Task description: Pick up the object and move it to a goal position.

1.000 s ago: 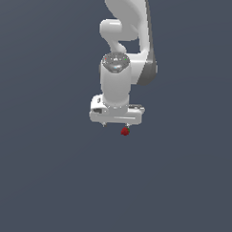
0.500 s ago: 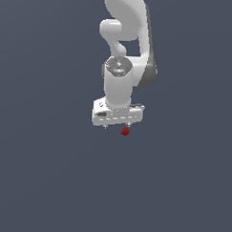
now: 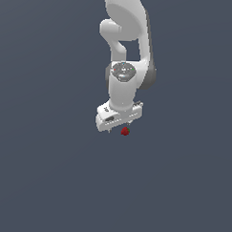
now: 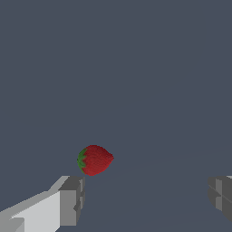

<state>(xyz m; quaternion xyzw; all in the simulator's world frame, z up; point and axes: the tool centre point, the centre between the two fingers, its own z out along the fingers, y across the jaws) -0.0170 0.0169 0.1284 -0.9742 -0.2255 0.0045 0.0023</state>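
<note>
The object (image 3: 125, 131) is a tiny dark red strawberry with a green tip, lying on the flat grey ground just below the white hand of the arm in the exterior view. In the wrist view the object (image 4: 94, 159) lies close to one grey fingertip (image 4: 71, 200), while the other fingertip (image 4: 220, 193) stands far off. My gripper (image 4: 145, 197) is open, its jaws wide apart with nothing between them. The strawberry sits beyond the fingertips, not between them. In the exterior view the gripper (image 3: 118, 125) is mostly hidden under the hand.
Plain dark grey ground (image 3: 48, 172) spreads all around. The white arm (image 3: 124, 51) rises above the hand toward the top of the exterior view.
The arm's wrist has shifted slightly; the hand stays just above the strawberry, which has not moved.
</note>
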